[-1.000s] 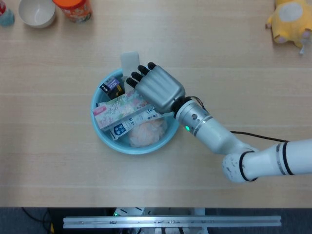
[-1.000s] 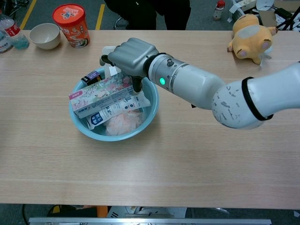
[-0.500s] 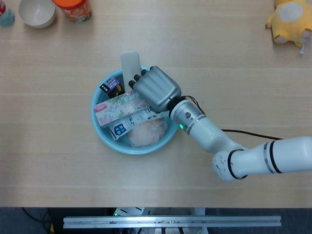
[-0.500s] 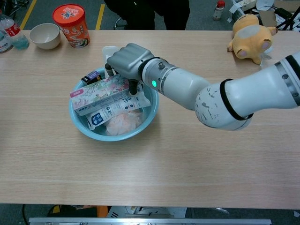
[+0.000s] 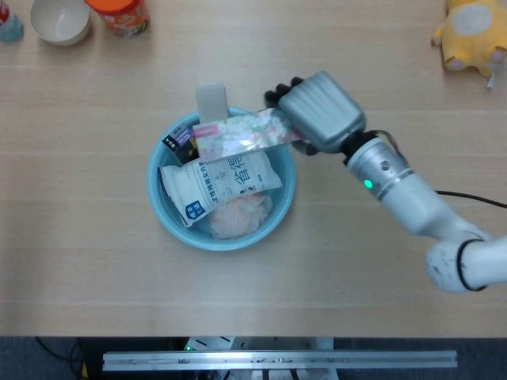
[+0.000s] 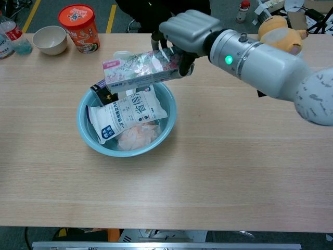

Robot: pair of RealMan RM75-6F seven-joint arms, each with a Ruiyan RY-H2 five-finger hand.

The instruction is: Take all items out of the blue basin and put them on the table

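Right hand (image 5: 321, 113) has the floral box (image 5: 247, 134) gripped at its right end, fingers wrapped around it. That box hangs lifted over the far rim of the blue basin (image 5: 160, 215), stretching left from the hand and tilted a bit. Left hand isn't in either view.

Count inside the basin: one white packet with blue print (image 5: 218, 180) lying across the middle, one pinkish-orange crumpled thing (image 5: 236, 217) at the near side, one small dark box (image 5: 179, 140) at the far-left wall. One pale translucent container (image 5: 211, 101) sits at the far rim; can't tell if it's inside or just behind it.

On the table (image 5: 95, 277): one white bowl (image 5: 59, 19) and one orange tub (image 5: 119, 13) far left, one yellow plush toy (image 5: 470, 33) far right.
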